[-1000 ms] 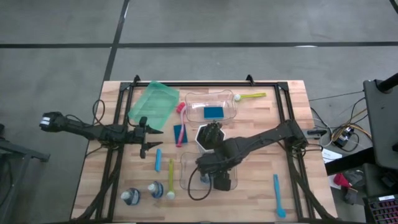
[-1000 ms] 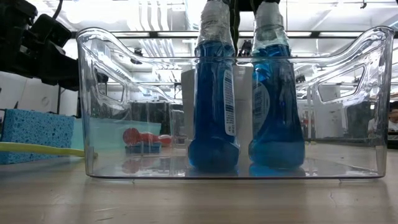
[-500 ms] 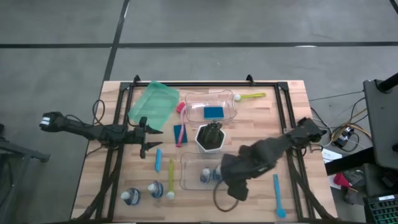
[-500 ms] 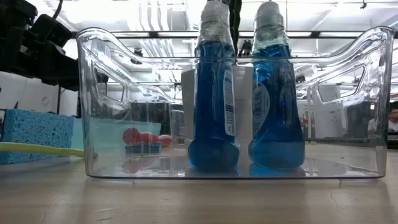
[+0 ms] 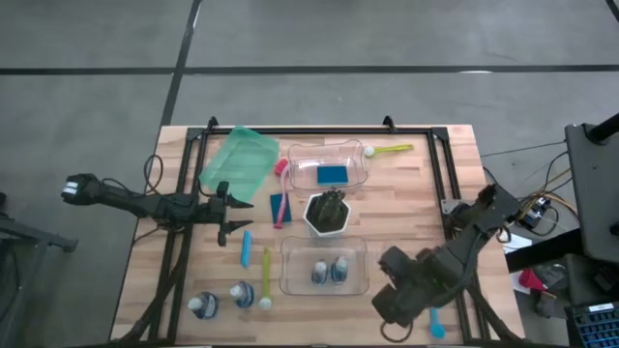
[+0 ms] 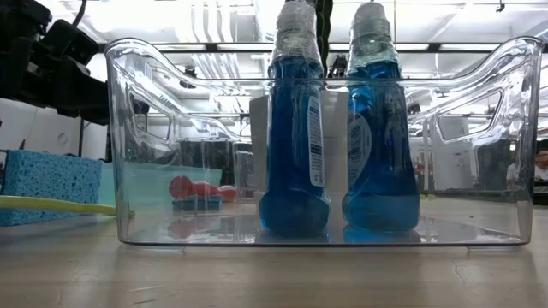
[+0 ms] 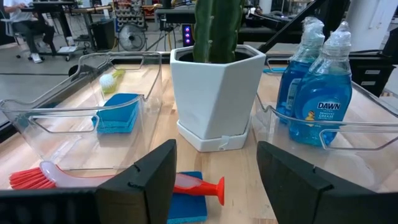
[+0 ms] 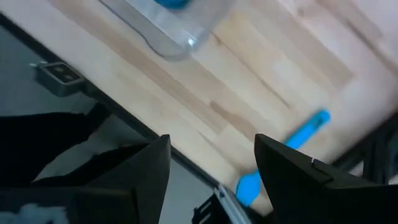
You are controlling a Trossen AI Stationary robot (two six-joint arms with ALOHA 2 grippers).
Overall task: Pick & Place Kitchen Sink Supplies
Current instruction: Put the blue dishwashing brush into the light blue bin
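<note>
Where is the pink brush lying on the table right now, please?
In the high view, the pink brush lies left of the white pot, beside a blue sponge, just below the green tray.

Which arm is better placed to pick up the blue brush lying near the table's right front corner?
The right. Its gripper is open and empty beside that blue brush, which shows just past its fingers in the right wrist view. The left gripper waits across the table by the green tray.

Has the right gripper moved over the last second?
Yes. In the high view the right gripper has left the near clear bin, where it was beside the bottles, and now sits open near the table's front edge, by the blue brush.
</note>
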